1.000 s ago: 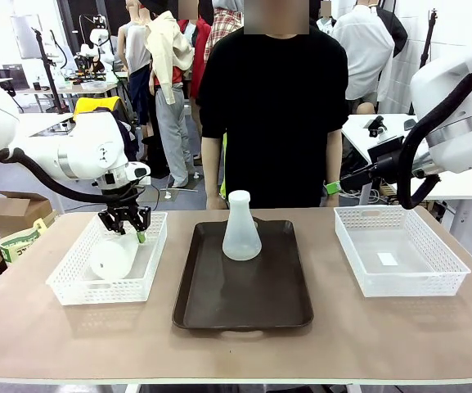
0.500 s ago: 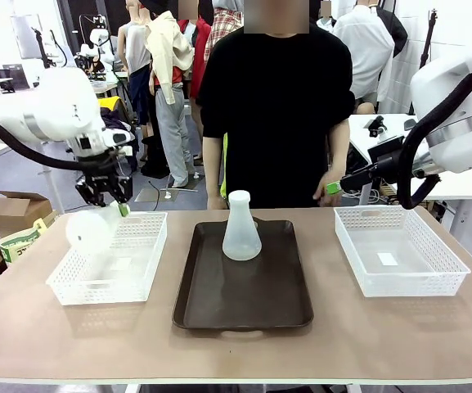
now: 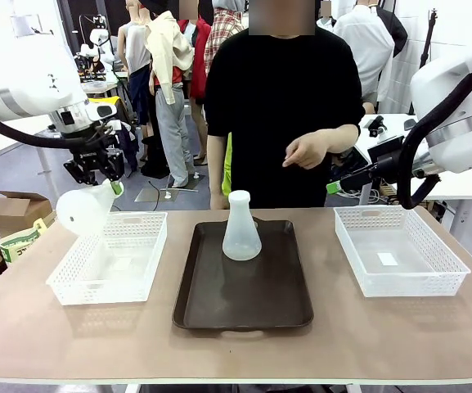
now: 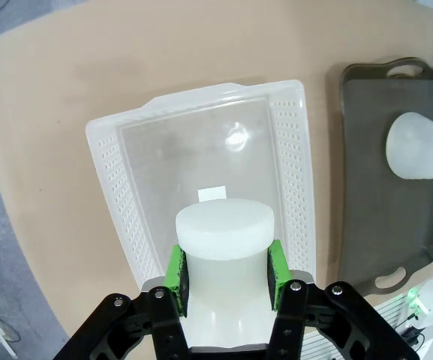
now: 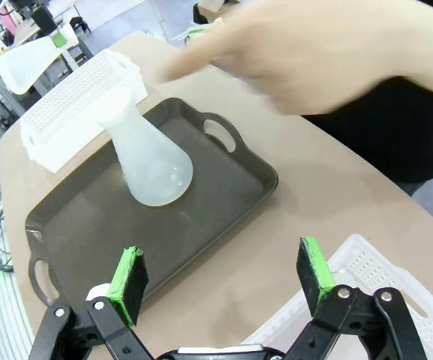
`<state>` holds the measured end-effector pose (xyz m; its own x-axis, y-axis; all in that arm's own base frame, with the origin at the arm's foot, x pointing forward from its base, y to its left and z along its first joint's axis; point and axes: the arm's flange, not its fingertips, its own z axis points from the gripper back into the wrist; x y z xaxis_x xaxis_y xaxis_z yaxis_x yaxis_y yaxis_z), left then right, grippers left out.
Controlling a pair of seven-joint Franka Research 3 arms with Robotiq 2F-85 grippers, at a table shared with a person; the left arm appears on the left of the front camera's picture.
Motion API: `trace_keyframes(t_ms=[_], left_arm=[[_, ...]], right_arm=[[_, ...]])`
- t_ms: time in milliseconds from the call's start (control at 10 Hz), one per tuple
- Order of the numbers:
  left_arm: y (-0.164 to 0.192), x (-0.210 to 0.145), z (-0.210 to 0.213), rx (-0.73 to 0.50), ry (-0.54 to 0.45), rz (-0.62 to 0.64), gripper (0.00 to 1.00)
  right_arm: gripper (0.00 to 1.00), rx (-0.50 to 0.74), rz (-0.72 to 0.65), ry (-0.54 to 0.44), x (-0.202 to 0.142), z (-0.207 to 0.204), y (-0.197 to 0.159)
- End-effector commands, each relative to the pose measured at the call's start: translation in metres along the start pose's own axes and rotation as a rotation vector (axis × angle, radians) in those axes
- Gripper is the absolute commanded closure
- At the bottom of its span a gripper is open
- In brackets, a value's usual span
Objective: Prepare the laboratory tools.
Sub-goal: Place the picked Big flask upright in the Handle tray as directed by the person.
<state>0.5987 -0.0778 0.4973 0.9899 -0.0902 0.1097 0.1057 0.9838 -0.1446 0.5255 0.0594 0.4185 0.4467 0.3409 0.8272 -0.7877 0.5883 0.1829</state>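
- Front view: I see one translucent white frosted conical flask [image 3: 241, 227] already upright at the far end of the dark brown plastic tray [image 3: 244, 303]. My left gripper [image 3: 96, 173] pinches the neck of the second frosted conical flask [image 3: 84, 210], tilted base-down to the left, in the air above the left white mesh basket [image 3: 109, 274]. So I judge the job about half done: this flask is not yet on the tray. The right white mesh basket [image 3: 399, 278] sits beside the tray.
- Against the earlier frames: that flask lay in the left basket a second ago; it is now lifted clear, and the person's hand [image 3: 307, 151] has risen.
- Left wrist view: green pads [image 4: 175, 264] clamp the flask's neck over the basket.
- Right wrist view: my right gripper [image 5: 227, 279] hangs spread wide, holding nothing, above the table near the tray.
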Motion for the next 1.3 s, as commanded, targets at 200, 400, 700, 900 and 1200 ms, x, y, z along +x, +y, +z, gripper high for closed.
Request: trace_keyframes(t_ms=[200,400,700,900,1200], left_arm=[[0.004,-0.023,0.008,-0.045,-0.056,-0.024,1.00],[-0.002,-0.009,0.011,-0.016,-0.034,-0.008,1.00],[-0.002,-0.009,0.011,-0.016,-0.034,-0.008,1.00],[-0.002,-0.009,0.011,-0.016,-0.034,-0.008,1.00],[-0.029,-0.038,0.037,-0.234,-0.195,-0.156,1.00]], right_arm=[[0.00,-0.001,0.001,0.002,-0.001,0.001,0.000],[0.00,-0.001,0.001,0.002,-0.001,0.001,0.000],[0.00,-0.001,0.001,0.002,-0.001,0.001,0.000],[0.00,-0.001,0.001,0.002,-0.001,0.001,0.000],[0.00,-0.001,0.001,0.002,-0.001,0.001,0.000]])
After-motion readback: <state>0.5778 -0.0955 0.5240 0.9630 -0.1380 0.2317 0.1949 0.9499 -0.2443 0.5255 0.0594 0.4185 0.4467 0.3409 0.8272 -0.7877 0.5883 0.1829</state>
